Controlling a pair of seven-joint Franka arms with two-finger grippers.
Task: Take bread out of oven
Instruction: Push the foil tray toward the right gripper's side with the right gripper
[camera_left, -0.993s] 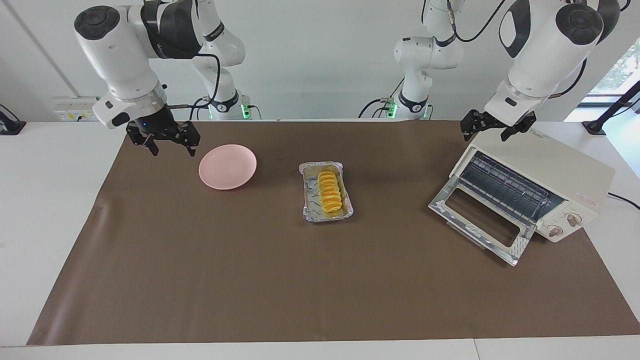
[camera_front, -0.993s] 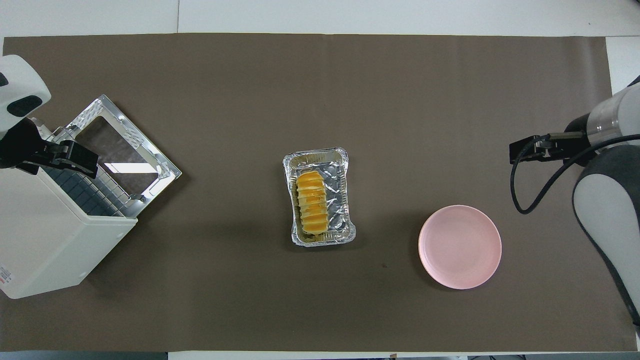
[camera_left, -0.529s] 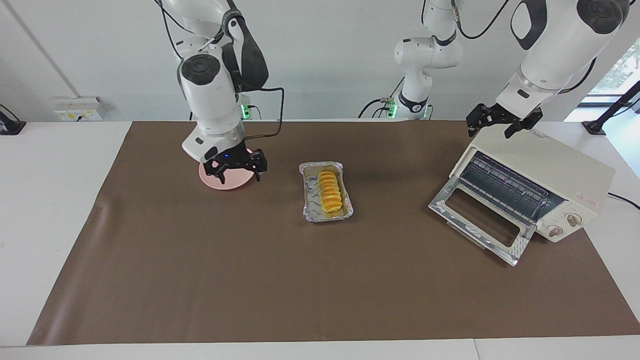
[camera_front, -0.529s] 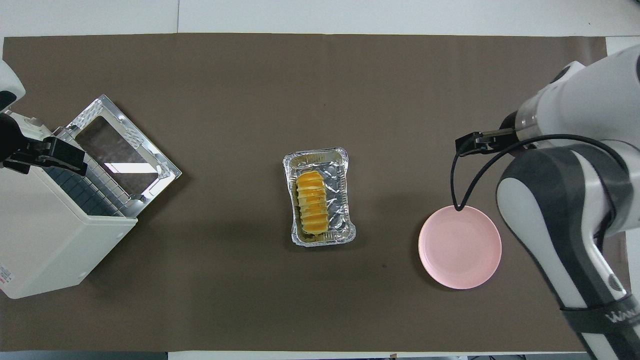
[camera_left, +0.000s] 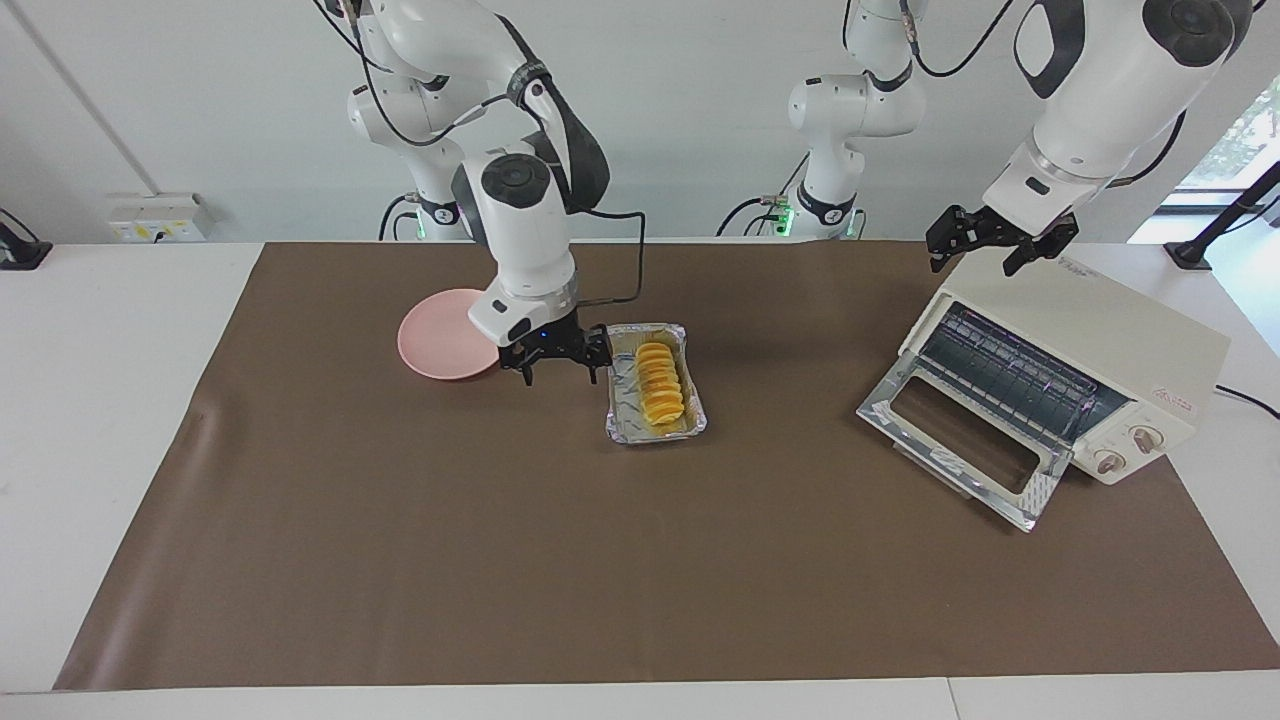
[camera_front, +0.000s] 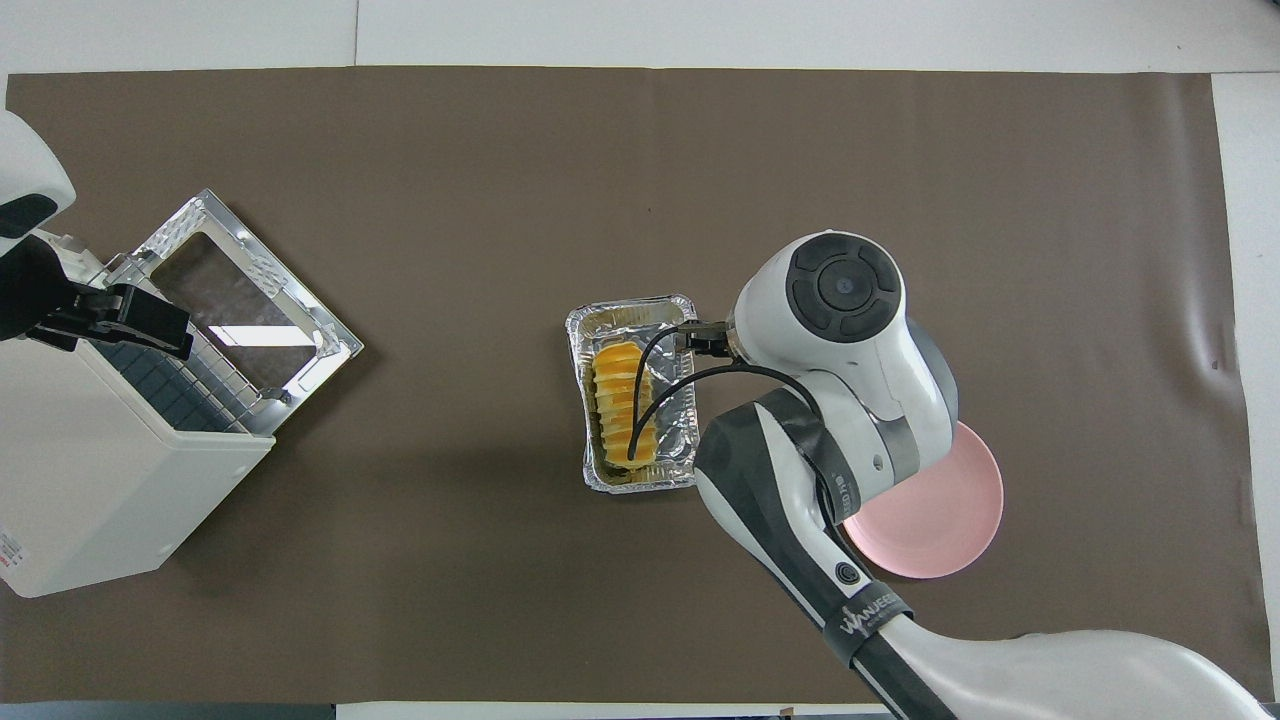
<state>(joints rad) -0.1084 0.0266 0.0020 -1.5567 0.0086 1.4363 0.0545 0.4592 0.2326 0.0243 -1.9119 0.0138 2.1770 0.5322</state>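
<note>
The bread (camera_left: 660, 385) lies in a crinkled foil tray (camera_left: 655, 432) in the middle of the mat, outside the oven; it also shows in the overhead view (camera_front: 618, 400). The cream oven (camera_left: 1100, 335) stands at the left arm's end with its glass door (camera_left: 960, 440) dropped open and the wire rack bare. My right gripper (camera_left: 560, 368) is open and empty, low over the mat between the pink plate and the tray. My left gripper (camera_left: 972, 262) is open and empty over the oven's top edge.
A round pink plate (camera_left: 440, 335) lies toward the right arm's end, beside the tray. In the overhead view the right arm covers part of the plate (camera_front: 950, 530) and the tray's edge (camera_front: 640, 312). The brown mat covers most of the table.
My right gripper has swept from the mat's end, past the pink plate, to just beside the foil tray. My left gripper has stayed over the oven's top.
</note>
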